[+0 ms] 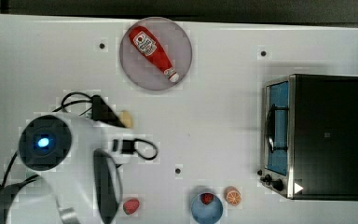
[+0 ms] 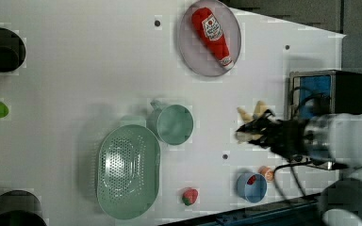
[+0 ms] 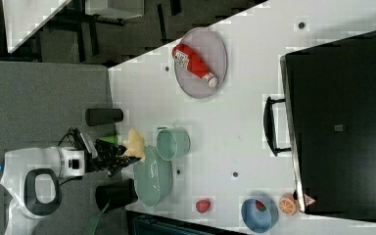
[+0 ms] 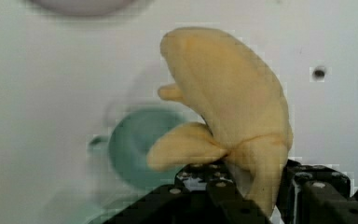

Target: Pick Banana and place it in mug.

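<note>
You are carrying the banana toward the mug, so the job now is to line up before you let go. Bring the fruit squarely over the mug's open mouth, not over the colander that stands just beside it; in the left view the two nearly touch, and a drop a little off would likely land in the wrong vessel. In the wrist view the mug sits behind and to one side of the banana, so I judge you are not yet above it. The peel flaps stick out sideways and could catch the rim, so lower the tip into the mouth before you release, and come down gently: the mug looks light and a knock might tip it.

The gripper is clamped on the banana at its lower end, jaws only partly apart with the fruit between them, and the rest of the banana stands free beyond the fingers. In the left view the gripper holds it above the tabletop, well apart from the mug, roughly midway along the table and clear of the plate with the ketchup bottle
</note>
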Action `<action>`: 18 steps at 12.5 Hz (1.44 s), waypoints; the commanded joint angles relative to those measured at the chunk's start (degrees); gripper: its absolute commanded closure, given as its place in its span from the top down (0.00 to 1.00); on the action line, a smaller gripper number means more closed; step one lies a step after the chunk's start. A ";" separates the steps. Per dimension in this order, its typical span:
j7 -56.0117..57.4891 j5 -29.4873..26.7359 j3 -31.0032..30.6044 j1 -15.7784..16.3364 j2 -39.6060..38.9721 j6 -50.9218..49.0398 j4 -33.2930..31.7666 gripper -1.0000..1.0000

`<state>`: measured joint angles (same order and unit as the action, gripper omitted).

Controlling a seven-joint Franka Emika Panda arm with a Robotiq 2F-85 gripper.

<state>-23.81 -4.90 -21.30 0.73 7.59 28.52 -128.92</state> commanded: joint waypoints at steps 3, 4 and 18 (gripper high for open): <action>-19.82 -1.29 -6.31 0.91 -6.94 8.93 -0.61 0.27; -21.59 -0.35 -6.59 0.92 -9.31 10.48 -0.62 0.27; -27.46 7.72 -5.72 0.83 -18.86 24.30 -3.11 1.00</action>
<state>-48.43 3.53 -26.55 1.14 -12.58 53.49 -131.83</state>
